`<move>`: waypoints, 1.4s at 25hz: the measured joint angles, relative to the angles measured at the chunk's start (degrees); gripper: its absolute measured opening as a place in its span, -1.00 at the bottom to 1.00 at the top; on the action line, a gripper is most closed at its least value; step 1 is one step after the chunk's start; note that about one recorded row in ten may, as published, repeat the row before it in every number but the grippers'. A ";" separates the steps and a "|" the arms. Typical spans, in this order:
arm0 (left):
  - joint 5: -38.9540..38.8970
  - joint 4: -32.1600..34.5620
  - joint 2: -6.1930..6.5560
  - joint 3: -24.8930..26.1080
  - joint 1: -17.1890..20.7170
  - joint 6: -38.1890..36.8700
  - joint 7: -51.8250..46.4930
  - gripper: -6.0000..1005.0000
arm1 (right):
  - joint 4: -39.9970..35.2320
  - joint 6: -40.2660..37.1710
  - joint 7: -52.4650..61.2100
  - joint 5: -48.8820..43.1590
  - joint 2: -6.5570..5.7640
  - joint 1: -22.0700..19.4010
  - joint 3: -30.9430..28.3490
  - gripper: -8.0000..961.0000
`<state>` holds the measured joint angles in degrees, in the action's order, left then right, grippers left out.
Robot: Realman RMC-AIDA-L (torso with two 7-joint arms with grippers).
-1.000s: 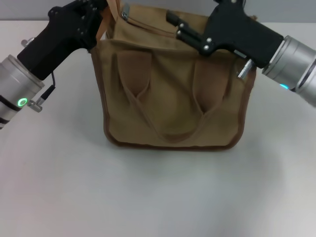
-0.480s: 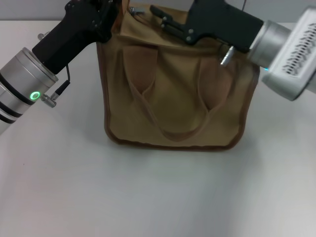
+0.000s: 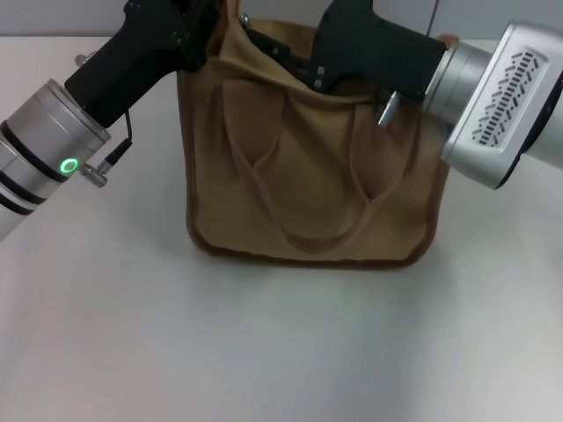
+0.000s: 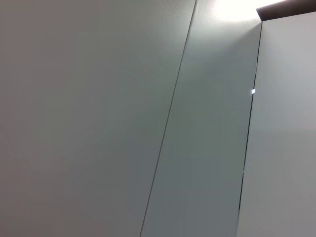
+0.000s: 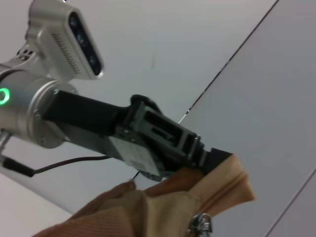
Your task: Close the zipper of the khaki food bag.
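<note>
Since the earlier head views, the right gripper [image 3: 264, 44] has been carried further across the top of the khaki food bag [image 3: 308, 167] toward its left end, and the left arm has been pushed a little further in at that end. The bag is stood upright on a pale grey table [image 3: 264, 352], a looped handle hung down its front face and dark brown piping run round its edges. The left gripper [image 5: 207, 160] is seen in the right wrist view clamped on the raised left end flap of the bag, with the khaki fabric bunched between its closed fingers. The zipper [image 5: 224, 192] is seen running down from that pinched corner, and its small silver pull tab [image 5: 200, 223] is hung just below the corner. The right gripper's fingers are laid low along the bag's top near the left end, but whether they are closed on anything cannot be told. Behind the bag, light grey wall panels [image 4: 98, 118] divided by thin dark seams are shown in the left wrist view, with a bright patch of light at one corner.
</note>
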<state>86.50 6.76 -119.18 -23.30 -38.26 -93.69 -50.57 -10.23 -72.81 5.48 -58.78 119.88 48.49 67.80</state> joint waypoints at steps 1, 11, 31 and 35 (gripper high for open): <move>0.00 0.00 0.00 0.00 -0.13 0.02 -0.01 -0.96 | 0.00 0.00 -0.61 -0.01 0.00 -0.01 0.32 0.31; -0.04 0.01 0.00 0.02 -1.21 0.46 -0.05 -0.96 | 0.06 0.38 -1.68 4.19 0.01 1.26 1.50 0.28; -0.11 0.01 0.00 0.37 -1.16 0.80 -0.05 -0.96 | -0.17 2.35 -2.03 4.46 0.00 0.96 5.88 -0.42; -0.11 0.01 0.00 0.36 -1.06 0.79 -0.05 -0.96 | -0.23 2.18 -2.06 4.41 0.01 0.77 5.87 -0.64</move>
<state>86.39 6.77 -119.18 -22.93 -39.32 -92.90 -50.63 -10.47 -70.63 3.43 -54.38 119.88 49.27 73.68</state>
